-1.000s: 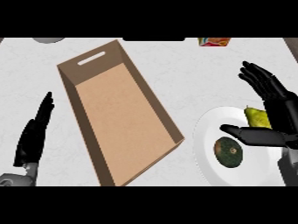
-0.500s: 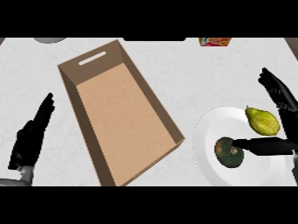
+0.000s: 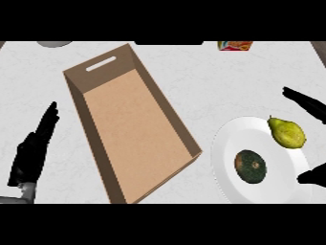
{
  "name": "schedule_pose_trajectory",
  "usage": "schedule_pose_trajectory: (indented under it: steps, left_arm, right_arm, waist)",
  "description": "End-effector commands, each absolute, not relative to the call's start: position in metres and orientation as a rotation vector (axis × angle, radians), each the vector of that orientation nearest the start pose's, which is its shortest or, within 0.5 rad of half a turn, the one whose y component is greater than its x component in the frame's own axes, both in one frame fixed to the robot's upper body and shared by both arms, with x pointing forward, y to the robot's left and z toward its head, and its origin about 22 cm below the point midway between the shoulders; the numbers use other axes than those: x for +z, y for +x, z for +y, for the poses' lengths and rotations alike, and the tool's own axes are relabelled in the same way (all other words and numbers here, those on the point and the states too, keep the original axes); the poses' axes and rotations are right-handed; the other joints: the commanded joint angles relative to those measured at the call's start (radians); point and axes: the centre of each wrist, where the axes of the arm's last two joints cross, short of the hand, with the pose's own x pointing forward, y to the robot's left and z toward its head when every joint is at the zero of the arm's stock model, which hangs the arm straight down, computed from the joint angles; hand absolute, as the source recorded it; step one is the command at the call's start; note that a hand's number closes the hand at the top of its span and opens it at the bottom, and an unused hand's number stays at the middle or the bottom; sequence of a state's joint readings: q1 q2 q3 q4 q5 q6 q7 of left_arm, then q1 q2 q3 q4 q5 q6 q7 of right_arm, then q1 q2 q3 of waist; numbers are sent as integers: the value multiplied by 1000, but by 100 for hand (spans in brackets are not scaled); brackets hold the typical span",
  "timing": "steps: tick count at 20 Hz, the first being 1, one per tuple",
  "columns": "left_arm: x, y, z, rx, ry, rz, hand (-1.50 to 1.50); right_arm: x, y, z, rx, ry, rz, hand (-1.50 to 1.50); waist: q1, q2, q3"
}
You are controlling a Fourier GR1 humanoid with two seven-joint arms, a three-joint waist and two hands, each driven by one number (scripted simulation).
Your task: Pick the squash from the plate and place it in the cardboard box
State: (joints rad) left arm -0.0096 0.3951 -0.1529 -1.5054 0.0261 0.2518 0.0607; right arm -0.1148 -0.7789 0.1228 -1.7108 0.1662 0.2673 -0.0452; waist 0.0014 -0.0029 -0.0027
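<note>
Head view: since a moment ago the right hand has drawn back toward the right edge, uncovering the plate more fully; a second ago it hung over the plate's right side and hid part of the pear. Now its straight, spread fingers point up-left above the pear, while the thumb lies apart at the plate's lower right rim. The hand is open and grips nothing.

The squash stays in the same spot on the plate, a dark green, rounded oval with faint mottled brown patches, lying just below and left of the pear. The pear is yellow-green, smooth, narrow at its top and full at its base. The two do not touch. The plate is plain white, glossy and round.

The cardboard box has not moved: a long, open-topped tan tray with thin upright walls and a slot handle cut in its far end, set at a slant just beside the plate.

The left hand rests as before at the lower left, open, fingers straight, well apart from the box.

The tabletop is white with faint grey marbling.
</note>
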Motion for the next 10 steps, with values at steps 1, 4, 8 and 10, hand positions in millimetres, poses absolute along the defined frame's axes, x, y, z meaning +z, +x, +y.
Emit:
schedule_pose_trajectory:
  steps: [1, 4, 8, 10]
  left_arm:
    - [5, 248, 287, -197, 406, -1444, 0]
    - [2, 245, 288, -206, 392, -1455, 0]
    - [22, 245, 285, -200, 396, -1441, 0]
    - [6, 248, 294, -203, 390, -1443, 0]
  right_arm:
    - [149, 251, -328, 1341, -437, -1301, -150]
    - [147, 250, -288, 1381, -404, -1245, -150]
    - [124, 227, -267, 1350, -415, -1208, -150]
    - [124, 223, -264, 1349, -437, -1177, -150]
  waist:
    - [-10, 1, 0]
    - [3, 3, 1]
    - [-2, 1, 3]
    - [-3, 2, 2]
